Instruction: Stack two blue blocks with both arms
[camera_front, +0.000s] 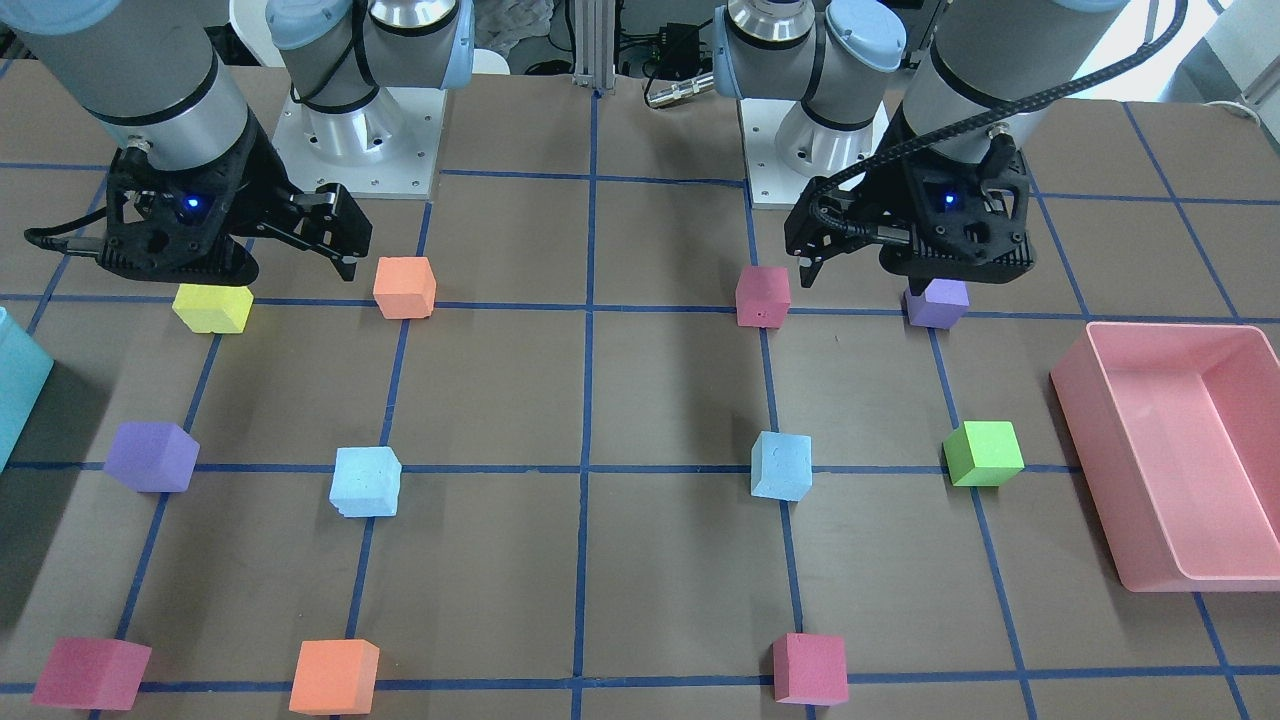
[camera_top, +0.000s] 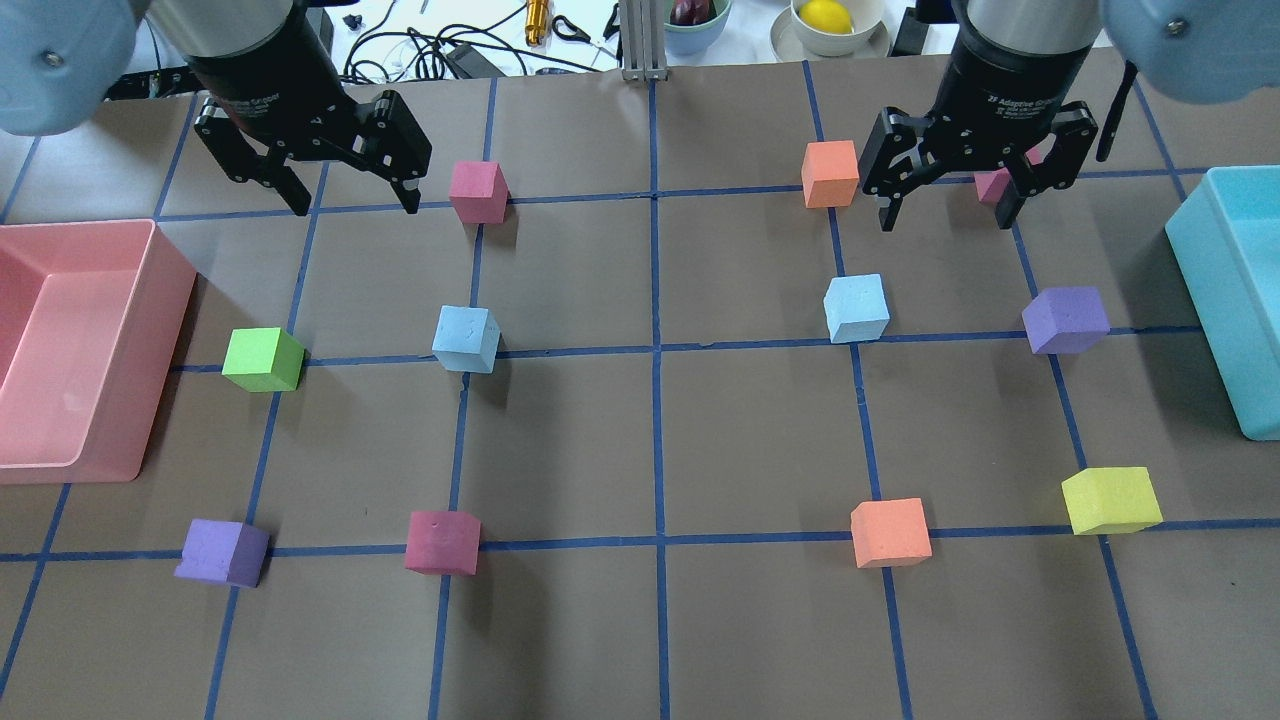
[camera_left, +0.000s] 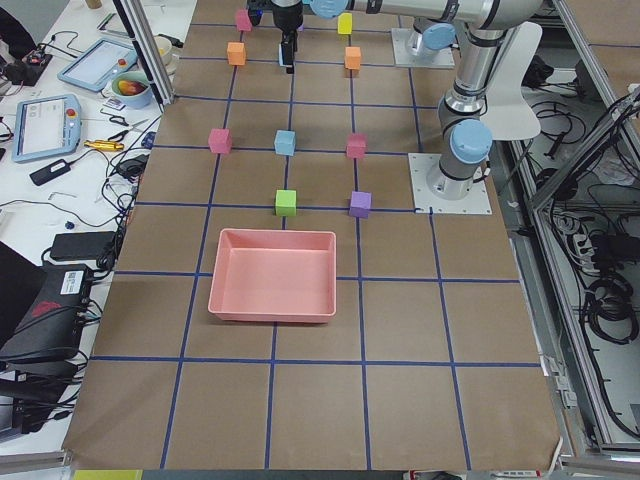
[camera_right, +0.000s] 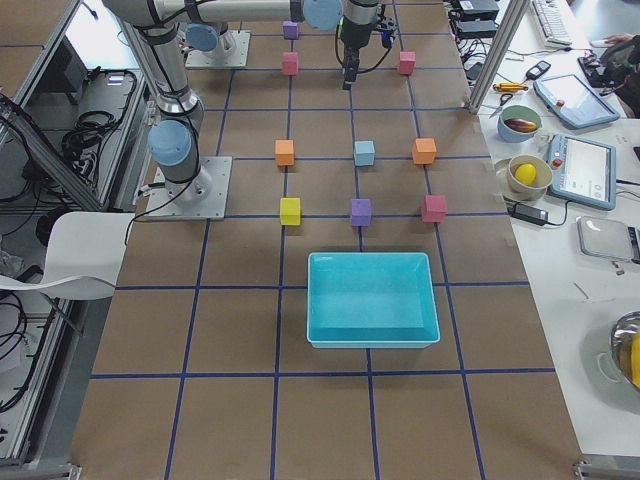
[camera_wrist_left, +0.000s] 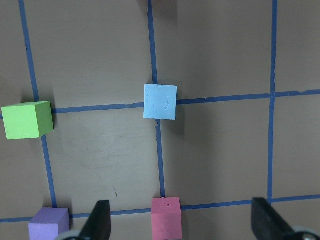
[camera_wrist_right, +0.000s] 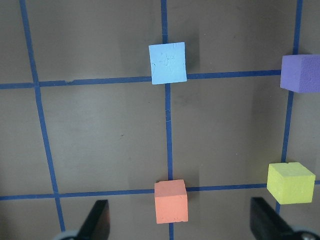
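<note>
Two pale blue blocks lie apart on the brown table. One blue block (camera_top: 466, 338) is on my left side, also in the left wrist view (camera_wrist_left: 160, 101). The other blue block (camera_top: 856, 307) is on my right side, also in the right wrist view (camera_wrist_right: 168, 62). My left gripper (camera_top: 355, 205) is open and empty, high above the table beyond its block, next to a pink cube (camera_top: 478, 191). My right gripper (camera_top: 945, 220) is open and empty, high above the table beyond its block, between an orange cube (camera_top: 830, 173) and a yellow cube.
A pink bin (camera_top: 165, 320) stands at the left edge and a teal bin (camera_top: 1215, 300) at the right edge. Green (camera_top: 263, 359), purple (camera_top: 1066, 319), yellow (camera_top: 1110, 499), orange (camera_top: 890, 532), pink (camera_top: 443, 542) and purple (camera_top: 222, 551) cubes lie on the grid.
</note>
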